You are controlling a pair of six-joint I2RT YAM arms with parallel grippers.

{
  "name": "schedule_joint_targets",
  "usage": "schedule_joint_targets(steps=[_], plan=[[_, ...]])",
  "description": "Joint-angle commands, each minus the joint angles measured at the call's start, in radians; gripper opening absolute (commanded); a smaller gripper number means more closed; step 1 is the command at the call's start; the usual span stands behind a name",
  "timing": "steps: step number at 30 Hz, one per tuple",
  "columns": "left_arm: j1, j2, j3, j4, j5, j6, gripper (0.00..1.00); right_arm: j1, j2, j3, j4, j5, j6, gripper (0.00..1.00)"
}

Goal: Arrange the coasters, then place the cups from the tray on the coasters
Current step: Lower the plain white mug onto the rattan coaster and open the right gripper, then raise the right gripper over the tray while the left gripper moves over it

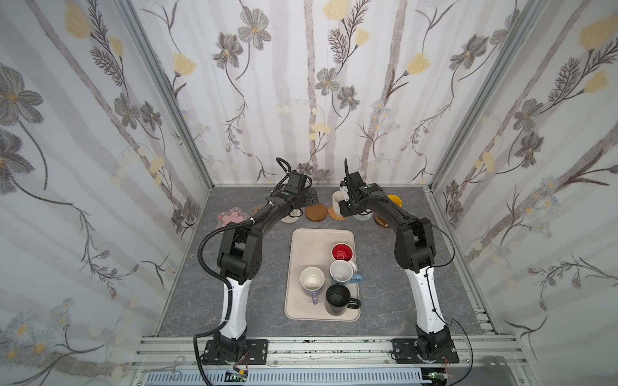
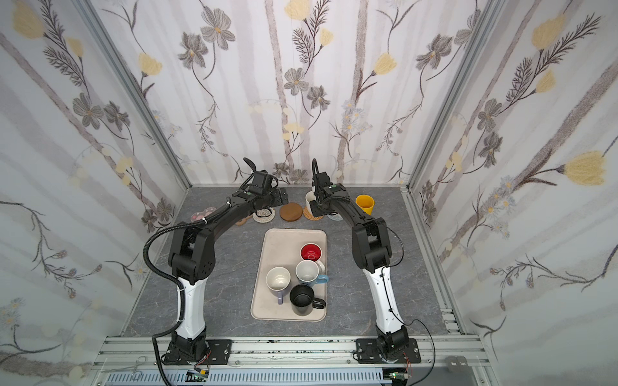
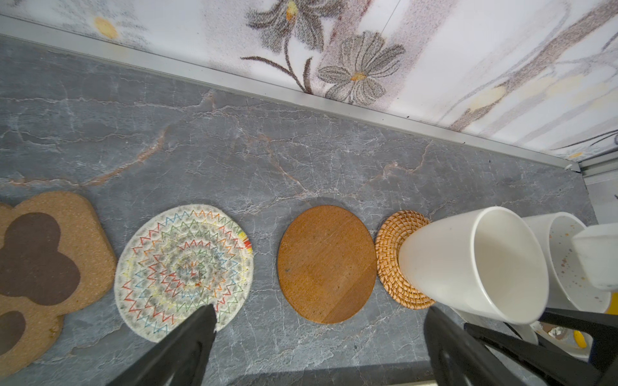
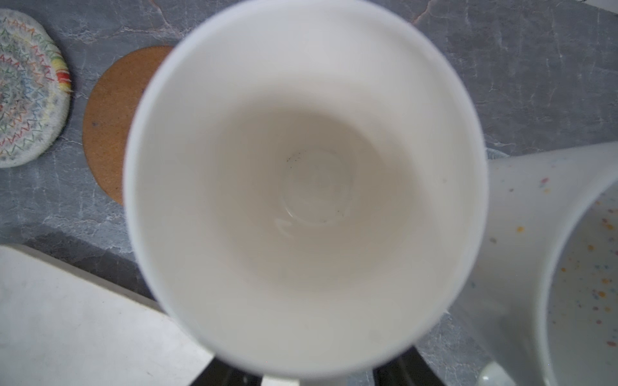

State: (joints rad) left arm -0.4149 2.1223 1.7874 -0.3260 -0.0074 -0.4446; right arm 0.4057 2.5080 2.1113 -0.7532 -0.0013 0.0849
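Observation:
The plain cream cup [image 1: 337,200] [image 4: 301,187] stands on the woven rattan coaster [image 3: 398,260] in the back row. My right gripper [image 1: 344,209] [image 4: 314,374] is over it, jaws apart on either side of its handle, so open. My left gripper [image 1: 313,197] [image 3: 321,312] hovers open and empty above the brown wooden coaster [image 3: 327,264]. The crocheted coaster [image 3: 180,270] and paw coaster [image 3: 43,267] lie bare. The speckled cup [image 3: 568,260] and yellow cup [image 1: 394,200] stand further right. The tray [image 1: 301,240] holds red-inside [image 1: 342,252], light blue [image 1: 341,271], lavender [image 1: 312,280] and black [image 1: 337,297] cups.
A pink flower coaster [image 1: 231,215] lies at the row's left end and an amber disc [image 1: 381,221] near the right arm. The back wall runs close behind the row. The tray's far edge [image 4: 67,317] is near the cream cup.

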Motion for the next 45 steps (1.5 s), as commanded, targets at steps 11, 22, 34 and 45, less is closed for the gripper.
schedule_joint_targets(steps=[11, 22, 34, 45], plan=[[0.048, -0.131, -0.116, 0.008, 0.002, -0.035, 1.00, 0.020, -0.149, -0.025, 0.040, 0.025, -0.014, 0.64], [0.050, -0.327, -0.411, 0.010, -0.064, -0.047, 0.90, 0.023, -0.471, -0.468, 0.293, -0.062, 0.081, 0.51], [-0.015, -0.464, -0.711, 0.019, -0.048, -0.082, 0.60, 0.008, -0.737, -1.027, 0.624, -0.236, 0.303, 0.39], [-0.040, -0.547, -0.915, 0.081, -0.045, -0.132, 0.45, 0.012, -0.707, -1.243, 0.764, -0.267, 0.398, 0.28]])
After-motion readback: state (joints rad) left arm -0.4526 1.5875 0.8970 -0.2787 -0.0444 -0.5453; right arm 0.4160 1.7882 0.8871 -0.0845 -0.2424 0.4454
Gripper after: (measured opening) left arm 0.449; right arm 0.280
